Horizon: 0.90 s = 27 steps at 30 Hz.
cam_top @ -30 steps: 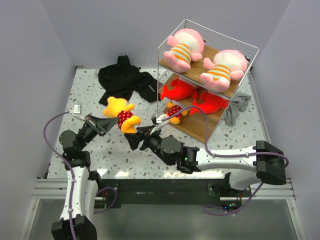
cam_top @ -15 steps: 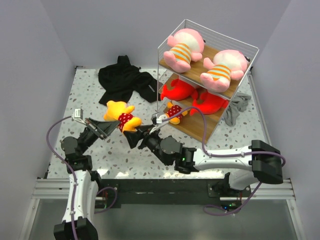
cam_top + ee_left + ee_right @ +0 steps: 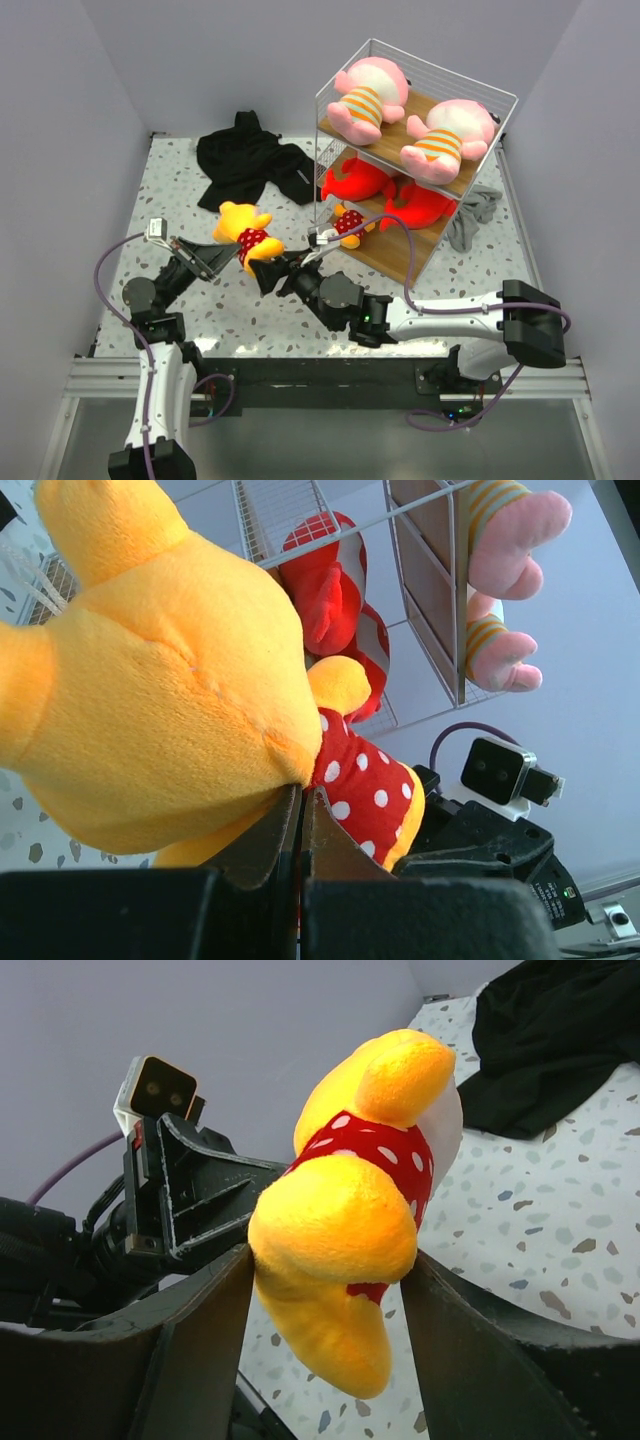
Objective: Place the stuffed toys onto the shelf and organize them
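An orange-yellow stuffed toy [image 3: 248, 238] with a red polka-dot bib hangs well above the table between both arms. My left gripper [image 3: 230, 255] is shut, pinching its fabric at the bib's edge [image 3: 305, 792]. My right gripper [image 3: 272, 270] is closing on the toy's lower body [image 3: 340, 1230], with a finger pressing each side [image 3: 330, 1258]. On the shelf [image 3: 400, 255] two pink toys [image 3: 365, 100] [image 3: 447, 132] lie on the top board. Two red toys [image 3: 355, 182] [image 3: 418, 205] lie on the bottom board. Another orange-yellow toy [image 3: 349, 224] sits at the bottom board's front left.
A black garment [image 3: 248, 158] lies crumpled at the back left of the speckled table. A grey cloth [image 3: 470, 218] lies to the right of the shelf. Walls close in both sides and the back.
The toy has shifted slightly right and nearer with the left gripper. The right gripper's fingers have closed a little onto the toy's lower body.
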{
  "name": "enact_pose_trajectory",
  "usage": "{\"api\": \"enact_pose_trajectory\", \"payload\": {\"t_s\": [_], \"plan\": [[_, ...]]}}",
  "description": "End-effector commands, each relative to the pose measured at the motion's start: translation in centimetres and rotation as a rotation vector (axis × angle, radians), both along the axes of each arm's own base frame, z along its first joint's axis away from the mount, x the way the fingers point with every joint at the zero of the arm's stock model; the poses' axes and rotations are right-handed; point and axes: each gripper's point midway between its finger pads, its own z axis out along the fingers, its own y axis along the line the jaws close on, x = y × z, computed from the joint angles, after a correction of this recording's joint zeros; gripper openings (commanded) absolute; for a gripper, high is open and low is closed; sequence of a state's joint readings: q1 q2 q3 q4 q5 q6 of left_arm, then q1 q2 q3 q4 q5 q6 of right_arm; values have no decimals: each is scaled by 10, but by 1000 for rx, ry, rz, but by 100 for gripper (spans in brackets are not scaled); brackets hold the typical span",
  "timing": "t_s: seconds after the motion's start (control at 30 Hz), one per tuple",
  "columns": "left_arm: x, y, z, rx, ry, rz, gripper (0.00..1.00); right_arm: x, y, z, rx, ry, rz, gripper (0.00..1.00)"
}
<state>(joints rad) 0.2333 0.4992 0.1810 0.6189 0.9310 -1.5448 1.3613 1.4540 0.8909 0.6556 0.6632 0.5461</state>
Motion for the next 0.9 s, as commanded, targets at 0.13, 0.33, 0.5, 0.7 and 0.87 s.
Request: {"api": "enact_pose_trajectory", "payload": {"t_s": [0.13, 0.33, 0.5, 0.7, 0.87], "plan": [[-6, -2, 6, 0, -39, -8, 0, -2, -4, 22, 100, -39, 4, 36], [-4, -1, 3, 6, -30, 0, 9, -5, -3, 25, 91, -82, 26, 0], [1, 0, -7, 31, 7, 12, 53, -5, -10, 30, 46, -121, 19, 0], [15, 6, -22, 164, 54, 47, 85, -2, -36, 26, -234, -176, -5, 0], [32, 18, -39, 319, 111, 91, 90, -7, -72, -5, -617, -233, 54, 0]]}}
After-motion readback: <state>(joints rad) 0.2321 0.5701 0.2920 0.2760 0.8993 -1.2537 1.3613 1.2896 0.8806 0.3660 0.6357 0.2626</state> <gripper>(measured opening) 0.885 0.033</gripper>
